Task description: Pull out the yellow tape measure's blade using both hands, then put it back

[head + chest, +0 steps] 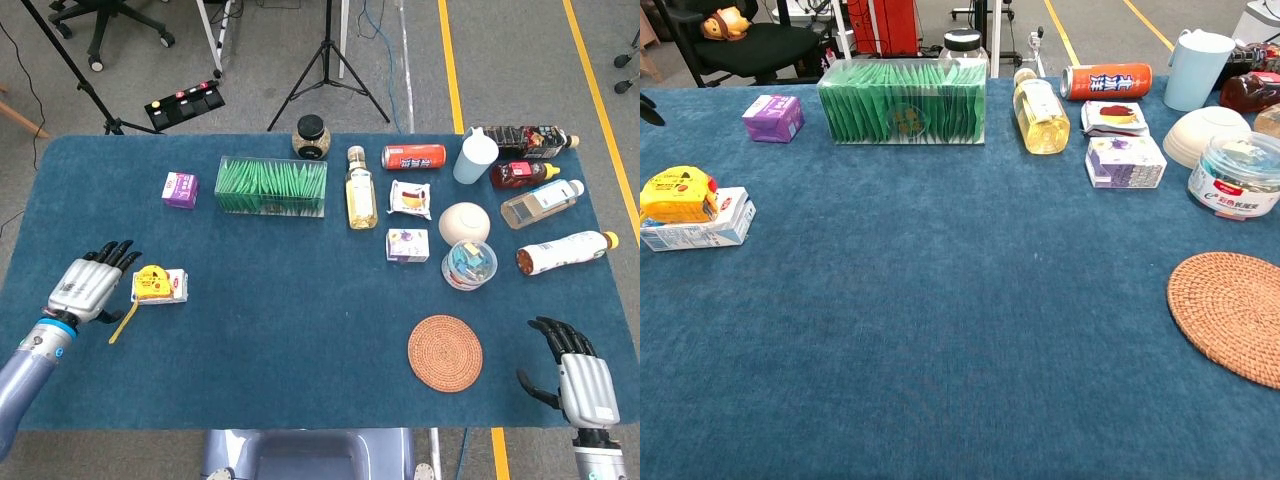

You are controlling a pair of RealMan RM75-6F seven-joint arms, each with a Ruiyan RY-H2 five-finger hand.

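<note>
Head view alone: both spread, empty hands, left hand (88,286) beside yellow tape measure (151,283), right hand (576,372) far off

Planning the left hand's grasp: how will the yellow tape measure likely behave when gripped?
The yellow tape measure looks like a rigid, compact case, so it should hold shape. It sits atop a small white carton, so a sideways push may slide it off. Its yellow strap trails limp and may drag.

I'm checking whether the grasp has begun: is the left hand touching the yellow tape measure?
Apart. In the head view a strip of blue cloth shows between the left hand and the yellow tape measure.
</note>
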